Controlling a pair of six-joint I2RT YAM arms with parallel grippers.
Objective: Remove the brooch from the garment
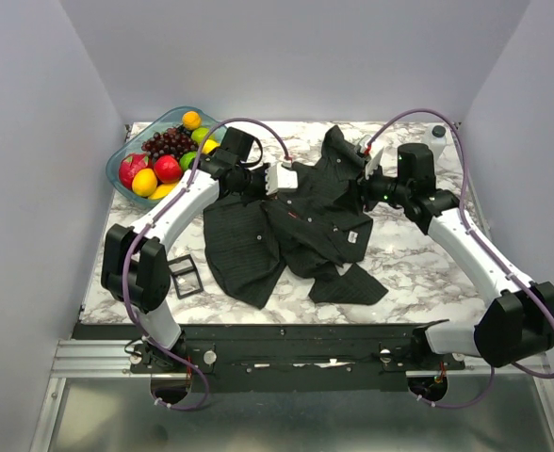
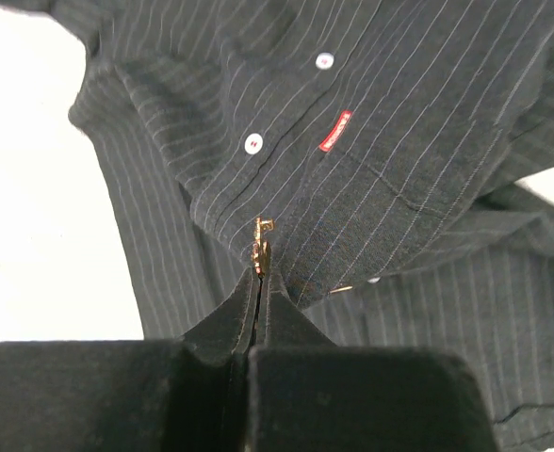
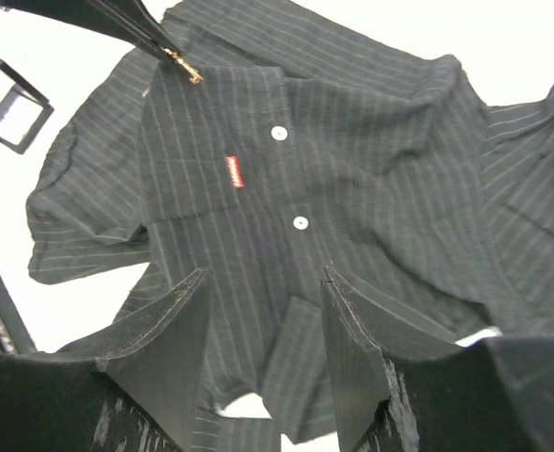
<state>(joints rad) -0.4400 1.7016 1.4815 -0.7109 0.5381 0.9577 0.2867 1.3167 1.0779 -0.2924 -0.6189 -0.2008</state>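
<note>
The garment is matt cloth, the brooch shiny metal.
</note>
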